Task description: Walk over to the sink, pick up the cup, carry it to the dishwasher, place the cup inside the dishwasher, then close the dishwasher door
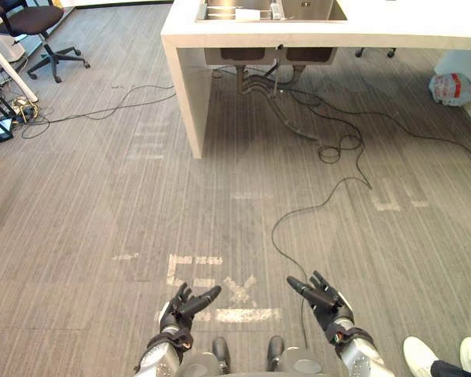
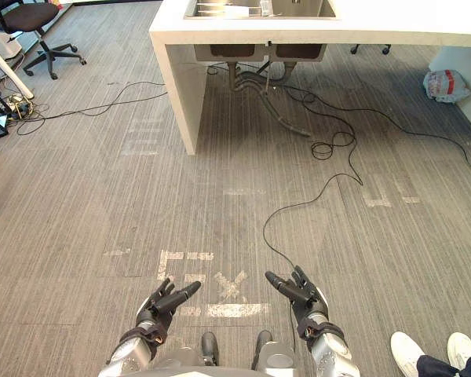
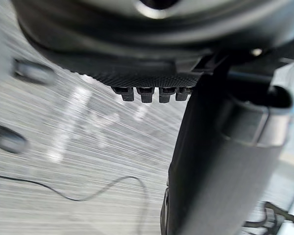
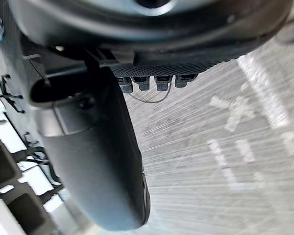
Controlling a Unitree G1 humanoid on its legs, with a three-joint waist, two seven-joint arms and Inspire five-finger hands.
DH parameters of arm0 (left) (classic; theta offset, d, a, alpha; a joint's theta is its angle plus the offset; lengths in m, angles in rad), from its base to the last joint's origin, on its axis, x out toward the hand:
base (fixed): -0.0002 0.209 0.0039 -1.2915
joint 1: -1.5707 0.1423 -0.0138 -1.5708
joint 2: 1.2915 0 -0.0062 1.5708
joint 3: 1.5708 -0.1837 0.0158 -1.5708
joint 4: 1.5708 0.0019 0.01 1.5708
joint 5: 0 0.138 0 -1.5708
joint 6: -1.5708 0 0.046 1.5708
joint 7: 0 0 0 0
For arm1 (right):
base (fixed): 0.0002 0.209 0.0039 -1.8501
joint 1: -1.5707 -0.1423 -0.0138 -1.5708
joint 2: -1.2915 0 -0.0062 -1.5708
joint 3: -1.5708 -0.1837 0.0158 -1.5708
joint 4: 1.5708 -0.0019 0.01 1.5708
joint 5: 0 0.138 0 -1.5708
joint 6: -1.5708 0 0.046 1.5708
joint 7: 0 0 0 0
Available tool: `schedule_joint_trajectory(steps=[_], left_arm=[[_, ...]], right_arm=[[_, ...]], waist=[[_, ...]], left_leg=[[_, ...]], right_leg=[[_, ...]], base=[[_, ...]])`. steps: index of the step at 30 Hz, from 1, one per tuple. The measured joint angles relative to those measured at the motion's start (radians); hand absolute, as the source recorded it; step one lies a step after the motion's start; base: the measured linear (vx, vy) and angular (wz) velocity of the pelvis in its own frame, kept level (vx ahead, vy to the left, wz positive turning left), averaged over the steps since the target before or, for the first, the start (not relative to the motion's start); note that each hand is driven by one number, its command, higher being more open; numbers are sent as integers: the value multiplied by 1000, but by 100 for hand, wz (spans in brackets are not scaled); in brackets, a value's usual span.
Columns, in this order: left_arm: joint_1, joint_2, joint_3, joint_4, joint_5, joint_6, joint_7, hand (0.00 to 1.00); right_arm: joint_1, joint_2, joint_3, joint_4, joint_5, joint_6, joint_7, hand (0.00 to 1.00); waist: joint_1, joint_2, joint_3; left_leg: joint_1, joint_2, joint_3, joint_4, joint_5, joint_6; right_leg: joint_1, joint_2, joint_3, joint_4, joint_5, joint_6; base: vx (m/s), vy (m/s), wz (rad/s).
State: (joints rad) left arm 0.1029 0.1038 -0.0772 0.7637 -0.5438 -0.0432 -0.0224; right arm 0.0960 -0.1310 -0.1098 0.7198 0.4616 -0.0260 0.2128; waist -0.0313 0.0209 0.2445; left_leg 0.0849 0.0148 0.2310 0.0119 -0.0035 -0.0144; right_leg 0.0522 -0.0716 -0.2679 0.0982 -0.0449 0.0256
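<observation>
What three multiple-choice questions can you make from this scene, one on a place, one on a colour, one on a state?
1. Where is the office chair?
A. ahead on the robot's right
B. ahead on its left
C. straight ahead, centre

2. What colour is the counter holding the sink?
A. white
B. black
C. red

3. How are the left hand and right hand?
A. both curled into fists
B. left shut on something
C. both open, empty

Answers:
1 B: the chair stands at the upper left of the eye views.
2 A: its top and side panel are white.
3 C: both are spread low in front, holding nothing.
</observation>
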Motion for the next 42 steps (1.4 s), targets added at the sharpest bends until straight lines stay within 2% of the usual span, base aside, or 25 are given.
schedule_joint_trajectory(steps=[4,8,12,14,18,19,21,22,24,25,27,28,29,30,31,33,34,35,36,37,38,39,40,41,42], left_arm=[[8,9,2,37,55,34,2,100],[13,23,11,69,72,45,-6,100],[33,29,23,79,20,60,-15,100],[31,28,40,80,-10,64,-22,100],[14,41,51,76,-16,84,-44,100],[5,48,49,81,-29,92,-47,100],[-9,51,46,106,-62,99,-47,100],[-22,57,41,117,-76,109,-48,100],[-34,67,29,117,-77,119,-54,100],[-50,70,26,117,-76,122,-65,100],[-78,72,6,117,-81,120,-69,100],[-94,71,-9,115,-95,116,-73,100],[-104,67,-14,114,-107,115,-81,100],[-105,66,-16,113,-107,113,-85,100],[-110,59,-22,112,-106,110,-89,100],[-118,64,-40,111,-103,102,-100,100],[-121,61,-42,113,-103,94,-107,100],[-121,56,-44,115,-104,90,-108,100],[-122,37,-53,121,-105,81,-108,100],[-140,25,-56,142,-113,53,-113,100],[-144,23,-57,146,-117,46,-113,100],[-141,21,-59,147,-125,38,-114,100],[-131,17,-58,147,-126,13,-117,100],[-129,17,-56,147,-126,5,-117,100],[-125,17,-50,143,-126,-4,-117,100]], right_arm=[[0,0,2,60,-31,27,0,100],[4,0,2,121,-30,57,1,100],[11,-1,0,159,-33,60,-5,100],[10,-1,0,161,-32,61,-12,100],[-29,-10,-2,182,-23,86,-25,100],[-55,-18,-1,207,-18,92,-30,100],[-75,-31,-3,215,-10,90,-38,100],[-82,-33,-2,214,15,93,-38,100],[-79,-33,1,210,27,96,-40,100],[-78,-33,1,197,27,106,-42,100],[-77,-33,0,157,29,122,-54,100],[-73,-32,-1,131,35,124,-62,100],[-64,-32,-8,119,53,125,-64,100],[-58,-32,-12,115,58,125,-64,100],[-57,-35,-33,115,64,126,-68,100],[-55,-35,-54,114,69,127,-68,100],[-48,-38,-74,111,71,132,-68,100],[-42,-43,-84,109,74,133,-69,100],[-33,-69,-94,105,92,135,-69,100],[-41,-78,-121,112,94,135,-70,100],[-47,-81,-122,111,94,135,-69,100],[-46,-85,-120,110,93,135,-67,100],[-46,-90,-119,115,90,132,-64,100],[-48,-88,-119,116,89,132,-62,100],[-53,-85,-118,116,90,130,-58,100]], waist=[[8,0,0],[15,0,-1],[18,-2,-1],[18,-5,-2],[18,-28,3],[17,-37,9],[16,-42,15],[13,-48,32],[9,-52,38],[-3,-60,43],[-15,-61,53],[-19,-65,62],[-20,-68,67],[-21,-69,68],[-27,-48,75],[-49,-26,71],[-62,-18,61],[-67,-8,53],[-69,27,31],[-68,41,26],[-68,42,25],[-68,48,22],[-65,67,16],[-64,68,19],[-57,57,26]], left_leg=[[6,0,5,0,-1,3],[11,2,21,13,-10,21],[-1,3,36,67,-47,38],[-22,1,38,105,-76,41],[-83,-22,35,226,-155,74],[-75,-38,27,237,-172,90],[-52,-43,17,241,-179,103],[-20,-35,2,261,-202,110],[0,-33,-23,278,-222,106],[9,-33,-45,291,-236,103],[14,-29,-71,321,-265,89],[15,-30,-82,354,-293,69],[20,-34,-96,395,-341,60],[26,-35,-103,415,-371,58],[45,-20,-122,428,-409,43],[70,4,-160,402,-431,25],[93,13,-187,366,-441,18],[111,19,-197,342,-444,14],[105,31,-227,395,-435,-10],[11,56,-227,635,-386,-98],[-25,68,-228,733,-340,-162],[-68,87,-228,835,-276,-206],[-181,136,-215,1090,-249,-194],[-217,141,-210,1155,-251,-187],[-288,122,-195,1209,-265,-154]], right_leg=[[0,1,10,3,1,-1],[0,3,30,6,1,-1],[-5,-2,49,23,-3,2],[-30,-14,50,64,-34,12],[-121,-77,51,261,-136,33],[-155,-115,48,381,-148,54],[-242,-147,34,562,-148,94],[-266,-148,21,571,-170,86],[-299,-147,12,525,-166,84],[-322,-137,13,445,-149,76],[-342,-109,23,260,-74,81],[-339,-99,27,152,-39,84],[-335,-100,28,106,-37,84],[-331,-100,32,104,-23,75],[-338,-92,32,155,39,66],[-371,-81,31,260,49,45],[-392,-73,27,326,51,-9],[-400,-67,15,357,41,-45],[-418,-55,-4,412,-21,-108],[-423,-50,-13,485,-104,-120],[-410,-44,-15,499,-133,-122],[-387,-32,-17,500,-157,-125],[-317,17,-24,467,-195,-145],[-281,31,-25,449,-208,-162],[-208,46,-22,410,-225,-175]], base=[[-4,-5,-6],[-2,4,-13],[-8,31,-13],[-40,42,0],[-13,74,7],[42,81,11],[77,73,17],[135,40,32],[157,-11,44],[214,-67,60],[213,-87,48],[259,-146,30],[321,-190,29],[309,-205,24],[283,-177,19],[407,-241,43],[441,-258,53],[486,-262,40],[655,-256,24],[670,-249,14],[577,-190,4],[555,-199,-9],[563,-185,-13],[667,-193,-16],[558,-126,-20]])
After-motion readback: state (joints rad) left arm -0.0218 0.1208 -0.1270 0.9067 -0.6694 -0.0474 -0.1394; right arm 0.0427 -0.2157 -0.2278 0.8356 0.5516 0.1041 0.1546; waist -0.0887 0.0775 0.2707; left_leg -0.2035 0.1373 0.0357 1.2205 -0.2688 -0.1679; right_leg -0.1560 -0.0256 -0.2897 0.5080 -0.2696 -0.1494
